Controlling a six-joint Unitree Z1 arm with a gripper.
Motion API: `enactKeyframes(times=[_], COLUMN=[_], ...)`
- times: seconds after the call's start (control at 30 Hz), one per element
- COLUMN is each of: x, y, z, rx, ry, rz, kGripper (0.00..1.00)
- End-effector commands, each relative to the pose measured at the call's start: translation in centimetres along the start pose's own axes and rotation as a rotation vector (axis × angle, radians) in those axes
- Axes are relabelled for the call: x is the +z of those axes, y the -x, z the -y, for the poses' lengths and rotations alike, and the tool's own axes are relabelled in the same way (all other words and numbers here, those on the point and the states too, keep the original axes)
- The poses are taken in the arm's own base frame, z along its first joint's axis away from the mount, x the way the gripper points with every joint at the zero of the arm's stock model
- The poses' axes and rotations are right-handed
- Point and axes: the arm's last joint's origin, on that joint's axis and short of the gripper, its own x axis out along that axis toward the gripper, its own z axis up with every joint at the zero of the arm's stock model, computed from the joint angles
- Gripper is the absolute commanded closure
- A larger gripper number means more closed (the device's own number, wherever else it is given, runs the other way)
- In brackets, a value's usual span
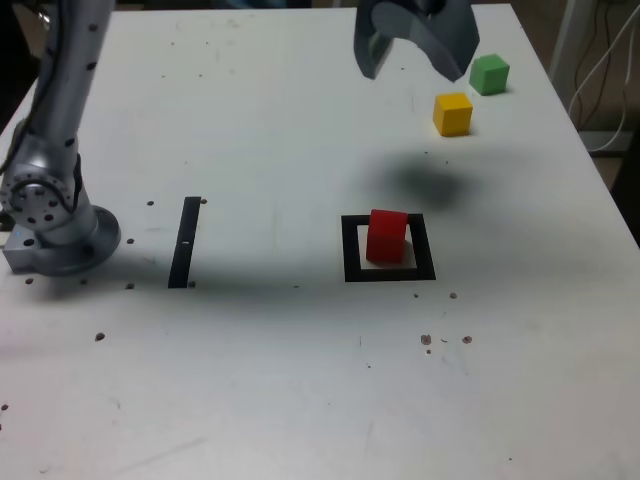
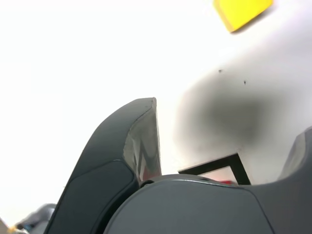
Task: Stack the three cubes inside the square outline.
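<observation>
One cube (image 1: 387, 236) sits inside the square outline (image 1: 389, 272), right of centre on the table (image 1: 280, 380) in the exterior view. Two more cubes lie well behind it near the far right corner, one (image 1: 453, 113) just in front and left of the other (image 1: 490, 74). A narrow strip (image 1: 185, 241) lies to the outline's left, between it and the arm's base (image 1: 50, 225).

Arm's base (image 1: 55, 235) sits on the table at the exterior view's left. A silver link rises from it, steep, out the top of frame. Gripper (image 1: 415, 62) comes down from the top edge on the exterior view's right, raised clear of the table, dark shadow below it. Jaws spread wide, nothing between them. In the wrist view one dark finger (image 2: 122, 165) stands up, the other only at the frame's edge.
</observation>
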Motion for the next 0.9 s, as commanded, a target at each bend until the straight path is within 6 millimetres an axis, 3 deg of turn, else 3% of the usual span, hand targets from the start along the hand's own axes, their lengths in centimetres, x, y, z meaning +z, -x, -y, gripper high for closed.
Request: enactKeyframes(times=[0.0,0.4,0.6,0.87], x=[0.4,2.8,4.5,5.5], y=[-1.1,-5.5,-7.6,-8.8], z=[-1.1,-4.8,-5.6,-6.1], rx=[-0.009,-0.007,-0.011,-0.013], ry=[-0.024,-0.125,-0.127,-0.126], rz=[-0.015,-0.062,-0.071,-0.070], kGripper=[0.05,0.06,0.06,0.07])
